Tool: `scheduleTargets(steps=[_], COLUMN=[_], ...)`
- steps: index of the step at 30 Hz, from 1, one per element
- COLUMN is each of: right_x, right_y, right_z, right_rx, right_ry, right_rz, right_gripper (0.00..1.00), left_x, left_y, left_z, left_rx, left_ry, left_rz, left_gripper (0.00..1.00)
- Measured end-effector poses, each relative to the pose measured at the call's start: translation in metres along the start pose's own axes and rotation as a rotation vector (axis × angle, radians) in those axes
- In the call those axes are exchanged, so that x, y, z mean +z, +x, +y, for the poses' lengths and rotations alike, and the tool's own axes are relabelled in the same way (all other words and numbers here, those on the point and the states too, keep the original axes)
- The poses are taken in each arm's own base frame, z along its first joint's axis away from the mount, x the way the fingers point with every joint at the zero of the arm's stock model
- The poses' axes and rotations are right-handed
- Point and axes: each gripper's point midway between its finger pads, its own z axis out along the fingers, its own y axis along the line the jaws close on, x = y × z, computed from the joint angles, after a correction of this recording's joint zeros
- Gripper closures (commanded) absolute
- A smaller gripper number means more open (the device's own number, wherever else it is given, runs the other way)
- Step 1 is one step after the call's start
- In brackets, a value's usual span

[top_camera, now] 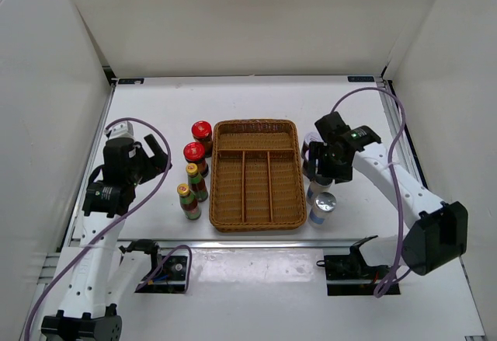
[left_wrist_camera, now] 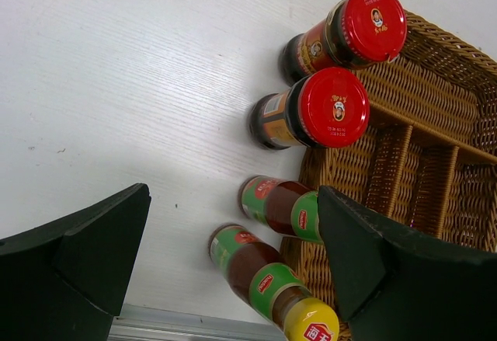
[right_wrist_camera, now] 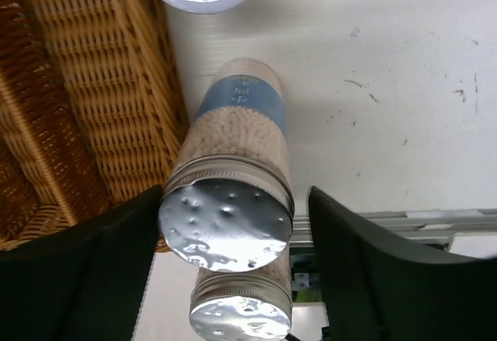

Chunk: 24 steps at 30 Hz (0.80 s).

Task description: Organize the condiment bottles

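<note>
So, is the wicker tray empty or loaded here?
Empty: every compartment of the wicker tray shows bare weave in the top view; the red-lidded jars stand outside it.

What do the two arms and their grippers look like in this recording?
The left arm and right arm have white links, black joint housings and black bases. A lavender cable loops along each. The left gripper and right gripper are black, with broad wedge-shaped fingers. A small green light glows on the right wrist housing.
</note>
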Motion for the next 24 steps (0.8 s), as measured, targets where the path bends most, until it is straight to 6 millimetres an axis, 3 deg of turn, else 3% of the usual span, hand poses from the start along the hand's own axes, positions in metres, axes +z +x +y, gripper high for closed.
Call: scheduleTargets(steps=[4,10,11,14,20,22,24], right_x=[0.005,-0.001,-0.007,-0.037,-0.119,-0.135,-0.136], right_y=[0.0,-0.001,-0.003,-0.019,-0.063,-0.068,-0.07], right_z=[0.0,-0.005,-0.005,0.002,0.043,0.055,0.066], right_rx=[0.02,0.012,0.003,-0.032,-0.091,-0.111,-0.138], right_ry=[0.012,0.049,0.062,0.066,-0.105,-0.159,-0.181], right_rz=[0.008,0.0,-0.008,-0.078,-0.345,-0.395,-0.404], right_gripper=[0.49,0.61,0.68,0.74,0.77,0.78,0.78], left_x=[0.0,0.0,0.0,0.001,0.002,0.002,0.002], left_y=[0.0,0.001,0.001,0.001,0.002,0.002,0.002], left_z=[0.0,0.0,0.0,0.0,0.0,0.0,0.0], left_rx=[0.001,0.002,0.002,0.002,0.003,0.003,0.003], left_ry=[-0.001,-0.001,-0.001,-0.001,-0.004,-0.004,-0.004], left_rz=[0.002,0.003,0.003,0.006,0.012,0.012,0.012], left_gripper=[0.0,0.0,0.0,0.0,0.0,0.0,0.0])
